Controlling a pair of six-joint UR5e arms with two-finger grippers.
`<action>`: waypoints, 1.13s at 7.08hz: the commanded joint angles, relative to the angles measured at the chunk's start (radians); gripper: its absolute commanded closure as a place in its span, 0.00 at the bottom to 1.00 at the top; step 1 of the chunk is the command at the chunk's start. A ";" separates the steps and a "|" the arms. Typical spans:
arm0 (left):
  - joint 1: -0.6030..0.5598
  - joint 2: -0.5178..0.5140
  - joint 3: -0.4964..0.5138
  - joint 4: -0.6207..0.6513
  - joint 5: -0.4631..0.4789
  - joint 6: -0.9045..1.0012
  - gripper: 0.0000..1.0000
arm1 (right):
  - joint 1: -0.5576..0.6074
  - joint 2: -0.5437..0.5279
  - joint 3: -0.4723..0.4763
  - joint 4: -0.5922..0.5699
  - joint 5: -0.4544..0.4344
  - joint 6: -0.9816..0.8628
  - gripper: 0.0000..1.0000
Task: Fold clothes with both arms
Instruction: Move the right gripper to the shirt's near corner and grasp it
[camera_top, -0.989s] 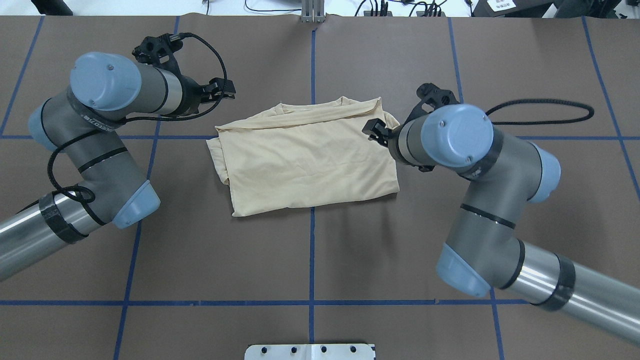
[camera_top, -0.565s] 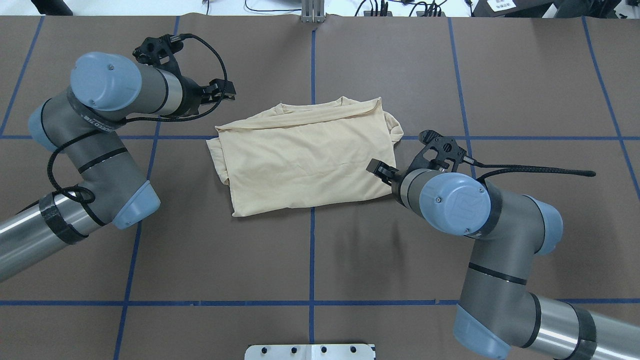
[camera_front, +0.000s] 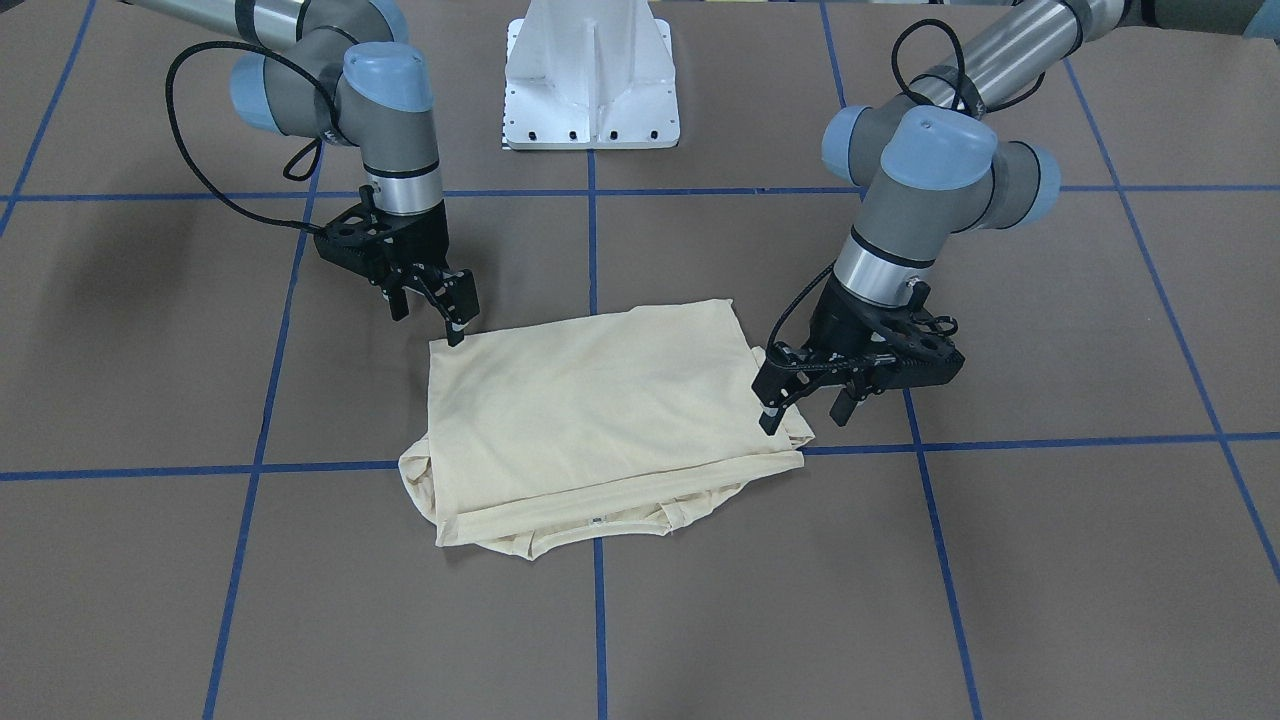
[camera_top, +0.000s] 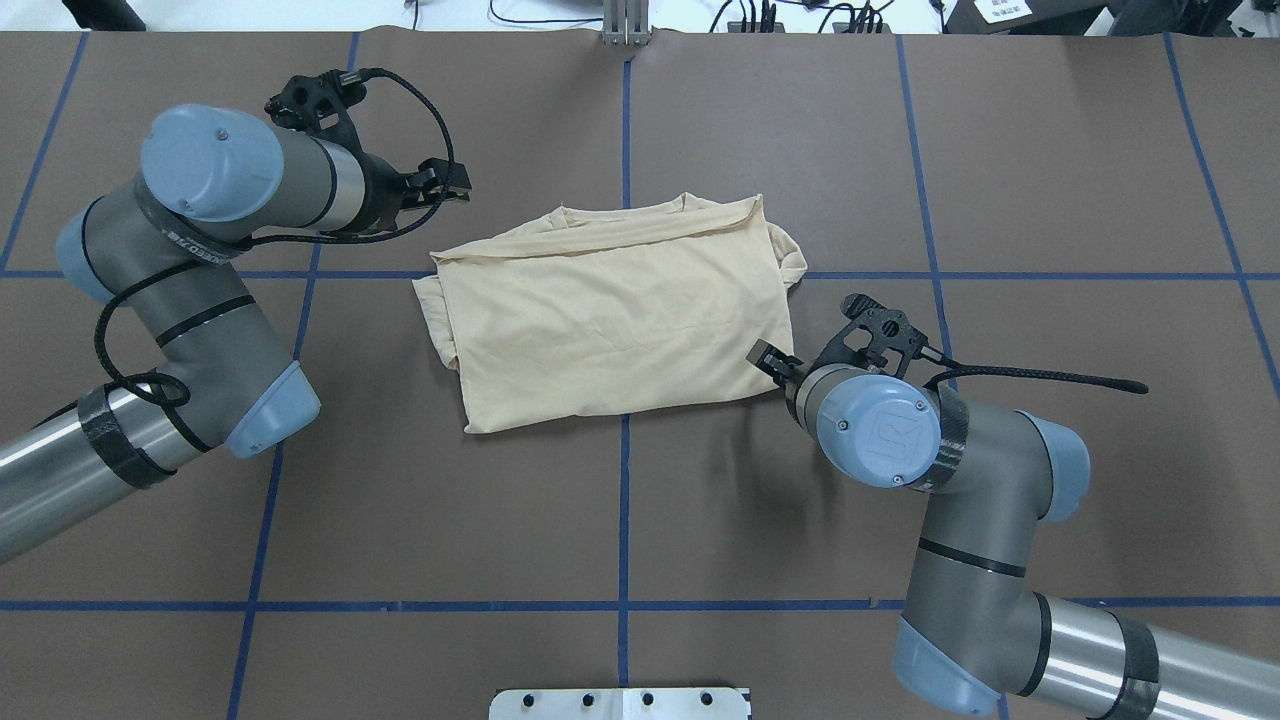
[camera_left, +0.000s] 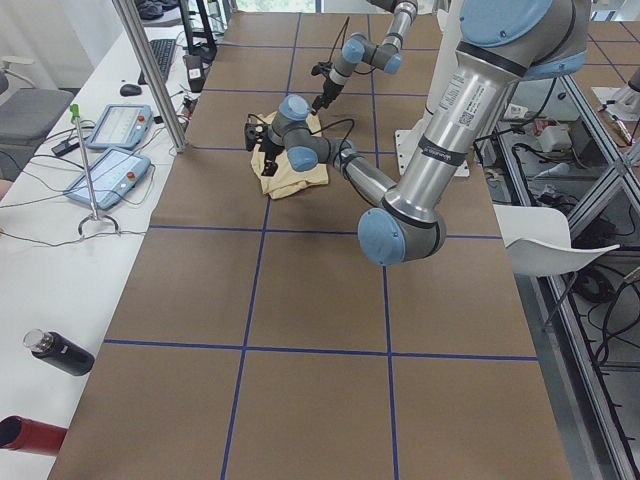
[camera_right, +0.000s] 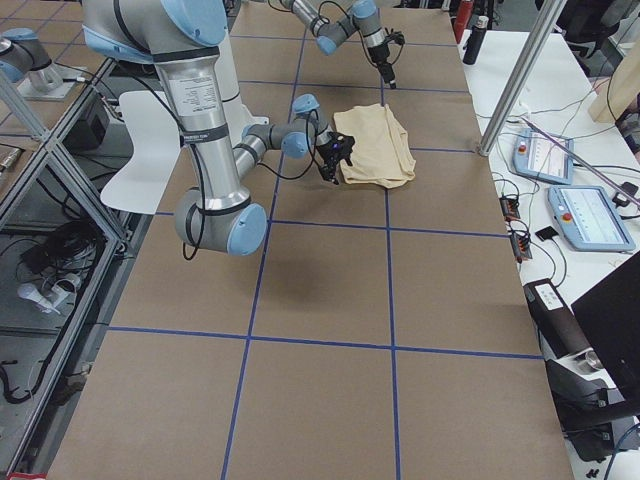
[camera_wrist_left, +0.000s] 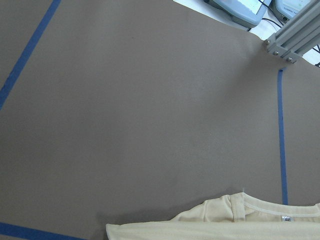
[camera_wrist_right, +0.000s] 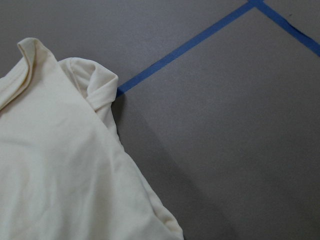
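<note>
**Shirt** (camera_top: 620, 320), folded to a rectangle, lies at the centre of the table (camera_top: 450, 520). Left pincer (camera_front: 800, 410), fingers spread and empty, stands at the shirt's corner toward the table's far edge. Right pincer (camera_front: 425, 315), likewise spread and empty, stands at the diagonally opposite corner. Each is probably placed to take a corner for the next fold.

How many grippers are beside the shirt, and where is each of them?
2. The left gripper is by the shirt's far left corner, at the collar end; the right gripper is by its near right corner. No other seems hidden.
</note>
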 joint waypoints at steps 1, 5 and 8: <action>-0.002 0.003 0.006 0.000 0.000 0.003 0.00 | -0.001 0.002 -0.008 0.001 0.051 0.040 0.15; -0.002 0.005 0.006 0.000 0.002 0.003 0.00 | -0.001 0.004 -0.018 -0.001 0.051 0.043 0.63; -0.003 0.013 0.003 0.000 0.003 0.003 0.00 | 0.018 0.007 -0.011 0.001 0.054 0.043 1.00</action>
